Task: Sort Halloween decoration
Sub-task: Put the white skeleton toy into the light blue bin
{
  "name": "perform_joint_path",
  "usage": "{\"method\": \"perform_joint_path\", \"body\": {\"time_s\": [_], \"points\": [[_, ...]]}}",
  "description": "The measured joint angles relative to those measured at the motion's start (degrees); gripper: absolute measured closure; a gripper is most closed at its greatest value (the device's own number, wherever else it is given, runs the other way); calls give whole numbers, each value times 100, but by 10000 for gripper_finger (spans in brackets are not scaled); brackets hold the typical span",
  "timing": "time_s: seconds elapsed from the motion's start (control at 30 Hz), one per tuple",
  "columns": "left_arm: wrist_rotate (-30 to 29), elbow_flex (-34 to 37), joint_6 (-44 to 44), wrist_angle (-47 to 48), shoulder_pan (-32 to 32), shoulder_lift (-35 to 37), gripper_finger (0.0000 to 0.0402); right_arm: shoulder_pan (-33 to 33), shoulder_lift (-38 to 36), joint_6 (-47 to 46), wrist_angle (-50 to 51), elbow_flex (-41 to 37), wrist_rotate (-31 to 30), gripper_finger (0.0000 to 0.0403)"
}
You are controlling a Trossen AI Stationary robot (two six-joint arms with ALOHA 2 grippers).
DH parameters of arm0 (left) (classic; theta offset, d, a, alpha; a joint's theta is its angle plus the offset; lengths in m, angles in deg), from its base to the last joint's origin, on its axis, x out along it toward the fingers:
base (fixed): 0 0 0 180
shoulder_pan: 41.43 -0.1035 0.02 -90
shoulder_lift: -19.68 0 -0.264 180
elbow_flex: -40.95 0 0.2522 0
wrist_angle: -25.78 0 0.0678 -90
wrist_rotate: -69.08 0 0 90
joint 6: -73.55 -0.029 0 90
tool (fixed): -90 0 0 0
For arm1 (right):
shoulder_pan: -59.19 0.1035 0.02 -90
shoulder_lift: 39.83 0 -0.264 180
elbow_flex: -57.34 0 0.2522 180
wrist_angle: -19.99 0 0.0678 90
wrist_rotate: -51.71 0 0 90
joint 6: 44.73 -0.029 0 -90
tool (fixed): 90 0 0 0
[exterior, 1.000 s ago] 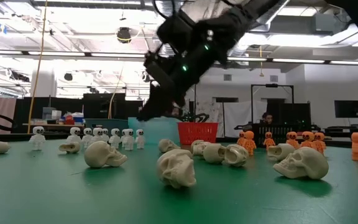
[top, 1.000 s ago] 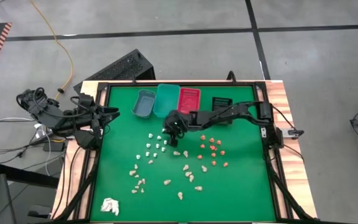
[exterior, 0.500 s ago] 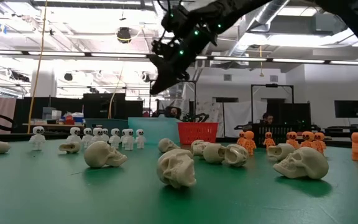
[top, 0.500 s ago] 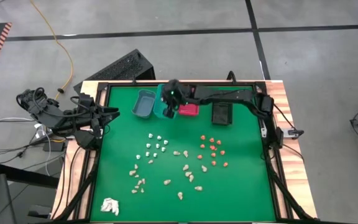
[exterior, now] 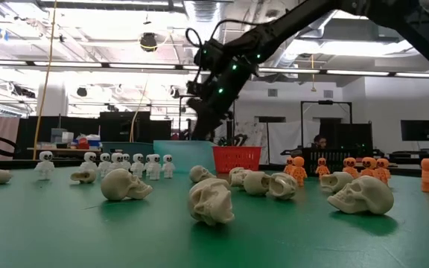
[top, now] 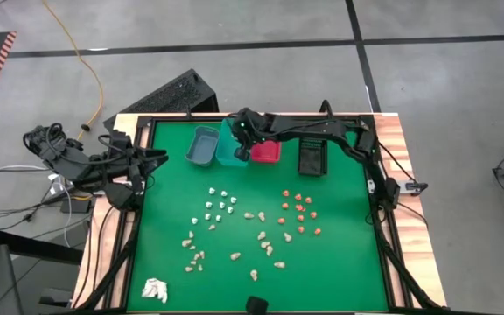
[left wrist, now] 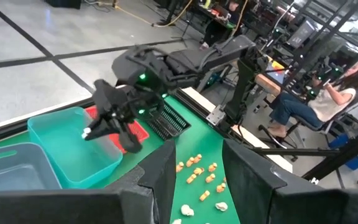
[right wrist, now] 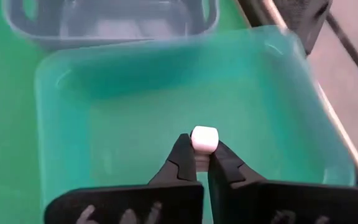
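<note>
Halloween decoration piece [right wrist: 204, 138], white, pinched between nearly closed tips of right pincer [right wrist: 201, 163]; held directly above teal bin [right wrist: 278, 99], presumably for dropping there; grey bin [right wrist: 110, 22] just beyond; left pincer [left wrist: 197, 186] idle, part-open, empty.

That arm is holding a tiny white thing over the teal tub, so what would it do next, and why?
Most likely it lets go. The right gripper is shut on a small white figurine and hangs directly above the open teal plastic bin, which looks empty beneath it. Opening the fingers should drop the piece inside. The left gripper waits at the table's left edge.
</note>
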Motion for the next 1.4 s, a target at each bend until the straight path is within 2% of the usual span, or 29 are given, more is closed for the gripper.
{"method": "perform_joint_path", "body": {"time_s": [0.6, 0.7, 0.9, 1.0, 1.1, 1.4], "points": [[-128, 2, 16, 0, 0, -11, 281, -6, 4, 192, -49, 7, -46, 275], [-128, 2, 16, 1, 2, -11, 281, 8, -86, 192, 41, 1, 342, 265], [-130, 2, 0, 2, 1, -11, 281, 142, -462, 191, -54, 3, 1765, 266], [-130, 2, -2, 14, 1, -12, 281, 317, -655, 200, -102, 7, 2238, 269], [-128, 2, -24, 35, 0, -11, 281, 553, -793, 476, -76, 10, 2475, 269], [-86, 2, -26, 58, 1, -13, 281, 1340, -758, 1416, 143, 10, 2475, 270]]}}
